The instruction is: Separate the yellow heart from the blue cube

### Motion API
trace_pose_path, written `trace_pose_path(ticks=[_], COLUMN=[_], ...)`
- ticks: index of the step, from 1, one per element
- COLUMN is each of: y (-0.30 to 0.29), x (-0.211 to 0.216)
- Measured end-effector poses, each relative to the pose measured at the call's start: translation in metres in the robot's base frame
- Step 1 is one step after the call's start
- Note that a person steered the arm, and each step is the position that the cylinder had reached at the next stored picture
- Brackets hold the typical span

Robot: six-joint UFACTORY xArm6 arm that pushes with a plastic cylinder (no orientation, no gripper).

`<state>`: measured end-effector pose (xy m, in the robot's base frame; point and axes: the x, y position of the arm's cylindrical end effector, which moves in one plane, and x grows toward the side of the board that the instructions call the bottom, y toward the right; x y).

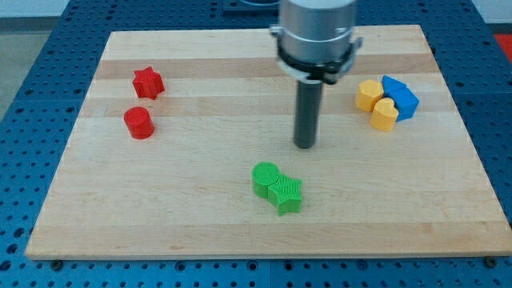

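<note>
The yellow heart (385, 114) lies at the view's right, touching the left front of the blue cube (404, 103). A second blue block (391, 82) sits just behind the cube. A yellow hexagon-like block (369, 94) touches the heart's upper left and the blue blocks. My tip (305, 145) stands on the board near the middle, well to the left of this cluster and apart from every block.
A red star (148, 82) and a red cylinder (138, 122) lie at the view's left. A green cylinder (265, 177) and a green star (286, 194) touch each other below my tip. The wooden board (200, 224) rests on a blue pegboard table.
</note>
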<state>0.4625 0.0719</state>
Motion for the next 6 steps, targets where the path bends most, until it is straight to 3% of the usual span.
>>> trace_pose_path(ticks=[3, 6], y=[0.108, 0.123], x=[0.013, -0.028])
